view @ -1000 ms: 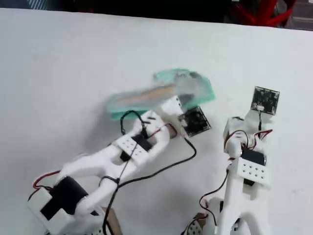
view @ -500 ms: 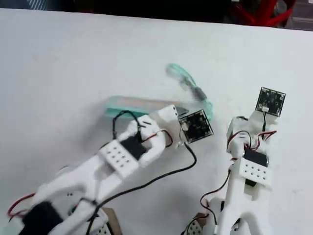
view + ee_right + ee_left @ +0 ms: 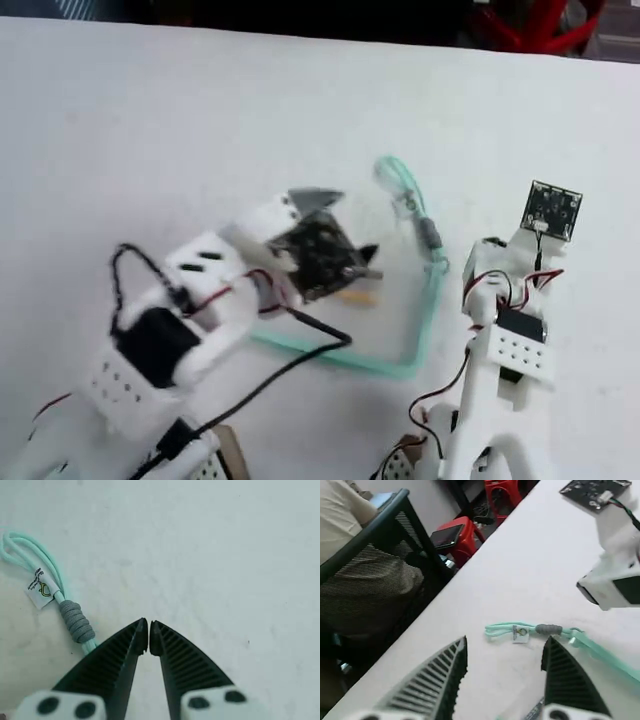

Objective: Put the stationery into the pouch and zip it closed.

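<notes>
The clear pouch with mint edging (image 3: 380, 362) lies on the white table, partly under my left arm. A tan piece of stationery (image 3: 357, 296) shows through it beside the wrist camera board. Its mint cord loop (image 3: 398, 180) with a grey knot (image 3: 430, 235) trails toward the far side. My left gripper (image 3: 506, 642) hangs open above the table, and the cord (image 3: 500, 629) and knot (image 3: 549, 629) lie just beyond its fingertips. My right gripper (image 3: 148, 625) is shut on nothing, a short way from the knot (image 3: 75, 620) and the white tag (image 3: 40, 587).
The right arm (image 3: 505, 330) stands at the front right, close to the pouch's corner. Black and red cables (image 3: 290, 360) cross the pouch's near edge. A brown block (image 3: 228, 455) sits at the front edge. Red stools (image 3: 465, 535) and a mesh chair (image 3: 375, 590) stand beyond the table's far edge.
My left arm has pulled back to the left and lifted off the pouch. The pouch has swung round and slid nearer the front, its cord now trailing beside the right arm.
</notes>
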{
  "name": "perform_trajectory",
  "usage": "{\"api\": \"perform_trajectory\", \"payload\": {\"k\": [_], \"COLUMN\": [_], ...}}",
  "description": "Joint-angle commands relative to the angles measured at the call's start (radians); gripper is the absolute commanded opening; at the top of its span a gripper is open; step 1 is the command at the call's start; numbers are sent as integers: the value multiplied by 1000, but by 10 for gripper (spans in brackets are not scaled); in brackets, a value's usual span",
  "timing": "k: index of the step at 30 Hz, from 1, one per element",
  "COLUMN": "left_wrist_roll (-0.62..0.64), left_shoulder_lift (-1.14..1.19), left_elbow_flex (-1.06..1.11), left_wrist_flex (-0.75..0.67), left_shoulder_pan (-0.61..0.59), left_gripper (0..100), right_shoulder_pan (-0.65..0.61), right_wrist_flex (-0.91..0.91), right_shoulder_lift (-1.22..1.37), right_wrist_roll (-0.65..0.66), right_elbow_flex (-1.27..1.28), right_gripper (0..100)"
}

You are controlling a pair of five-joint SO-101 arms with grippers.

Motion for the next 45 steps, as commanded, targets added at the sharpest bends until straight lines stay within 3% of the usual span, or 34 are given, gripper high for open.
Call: {"api": "perform_trajectory", "payload": {"k": [1, 9, 14, 22, 27, 31, 34, 37, 42, 45], "left_wrist_roll": [9, 9, 2, -6, 2, 5, 114, 238, 371, 411], "left_shoulder_lift": [-39, -35, 133, 470, 605, 687, 740, 762, 766, 760], "left_elbow_flex": [-52, -34, 95, 103, 83, 77, 84, 74, 103, 120], "left_wrist_flex": [35, 97, -35, 49, 52, 49, 12, -9, -98, -150], "left_shoulder_pan": [-81, -453, -628, -633, -627, -601, -564, -602, -690, -720], "left_gripper": [244, 244, 244, 124, 120, 120, 120, 120, 120, 120], "right_shoulder_pan": [12, 8, 7, -38, -185, -200, -213, -257, -305, -306], "right_wrist_flex": [-15, -13, -15, 24, 205, 360, 490, 561, 616, 661], "right_shoulder_lift": [-5, -5, -5, -5, -5, -4, -4, -4, 94, 254], "right_wrist_roll": [-5, -5, -5, 12, 180, 186, 186, 186, 184, 118], "right_elbow_flex": [-5, -5, -5, -11, -81, -176, -252, -290, -391, -511], "right_gripper": [18, 18, 18, 18, 18, 19, 74, 162, 170, 171]}}
